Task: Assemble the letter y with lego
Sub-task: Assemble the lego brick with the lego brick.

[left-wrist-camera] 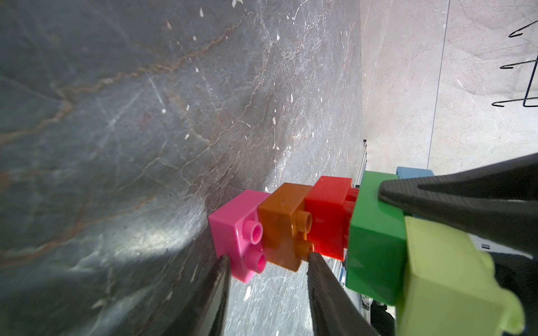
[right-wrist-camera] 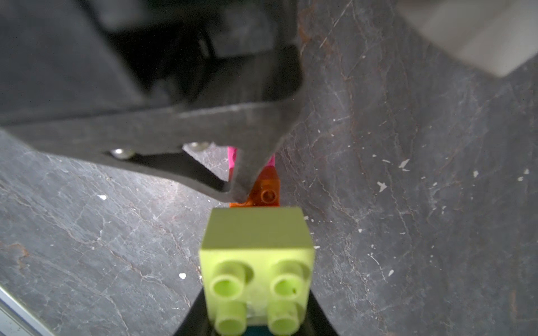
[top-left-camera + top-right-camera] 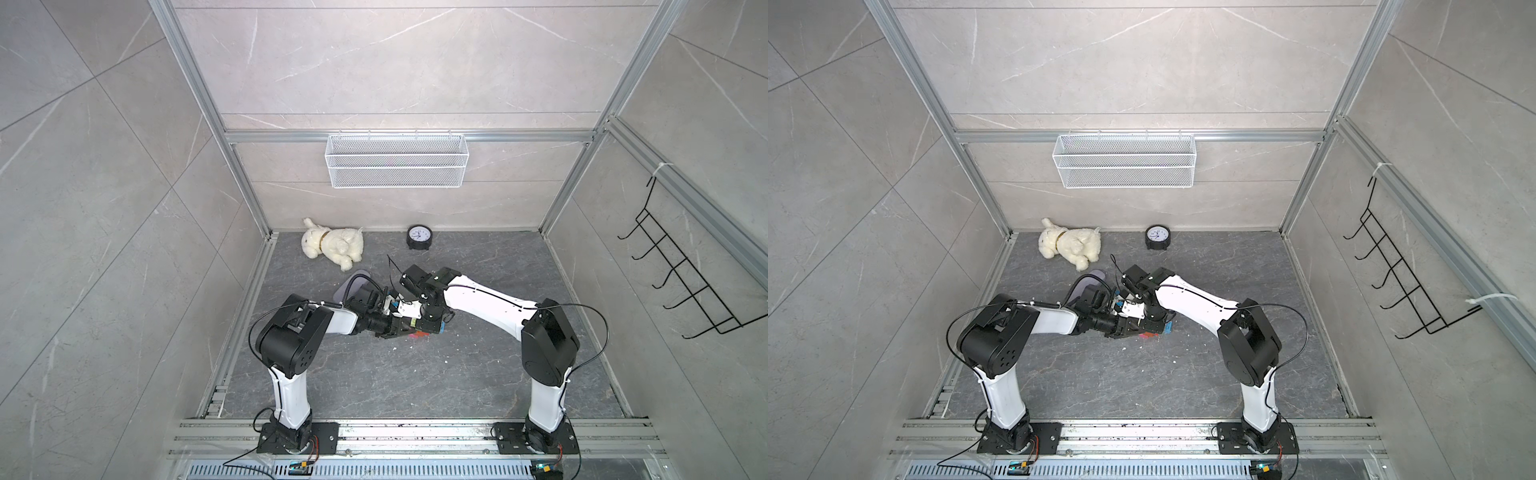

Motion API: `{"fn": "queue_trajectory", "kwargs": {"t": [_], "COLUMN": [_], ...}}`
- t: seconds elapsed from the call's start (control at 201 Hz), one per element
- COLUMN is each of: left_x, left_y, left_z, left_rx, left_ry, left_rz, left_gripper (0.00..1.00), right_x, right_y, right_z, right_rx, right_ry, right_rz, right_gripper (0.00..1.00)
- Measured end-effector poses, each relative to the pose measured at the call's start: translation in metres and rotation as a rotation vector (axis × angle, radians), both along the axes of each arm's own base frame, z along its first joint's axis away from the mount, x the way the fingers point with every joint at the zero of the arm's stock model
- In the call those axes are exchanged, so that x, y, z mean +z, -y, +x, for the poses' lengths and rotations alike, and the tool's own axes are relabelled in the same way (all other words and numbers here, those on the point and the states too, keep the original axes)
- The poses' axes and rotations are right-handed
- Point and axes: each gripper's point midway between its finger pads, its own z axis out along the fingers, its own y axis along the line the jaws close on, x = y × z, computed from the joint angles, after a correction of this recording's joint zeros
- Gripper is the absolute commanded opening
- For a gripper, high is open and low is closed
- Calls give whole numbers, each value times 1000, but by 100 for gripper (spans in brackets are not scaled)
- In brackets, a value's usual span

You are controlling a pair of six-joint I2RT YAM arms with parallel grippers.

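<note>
Pinching glossy letter y [image 1: 375, 232] | left fingers [image 1: 215, 296] clamp stem [image 1: 279, 229] | right fingers [image 1: 465, 200] clamp studded prong [image 2: 256, 232] (yellow-green)

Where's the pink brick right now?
In the left wrist view, the pink brick is the outermost piece, stuck to the orange brick. The left tool is clamped across those two.

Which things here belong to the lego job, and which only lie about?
Job: the six-brick letter y, held by the left gripper and the right gripper.
Lying about: plush dog, clock, lilac case, wire basket, hook rack.
</note>
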Motion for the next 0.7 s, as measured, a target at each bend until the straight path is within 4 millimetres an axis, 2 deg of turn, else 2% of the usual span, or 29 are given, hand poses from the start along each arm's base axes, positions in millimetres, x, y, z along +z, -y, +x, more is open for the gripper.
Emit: {"fn": "queue_trajectory", "kwargs": {"t": [0.702], "left_x": [0], "left_y": [-1], "left_z": [-2], "left_rx": [-3], "left_ry": [-11], "left_rz": [1], "left_gripper": [45], "right_x": [-3], "right_y": [-4], "right_z": [1], "right_rx": [73], "right_ry": [10], "right_rz": [19], "right_gripper": [24]}}
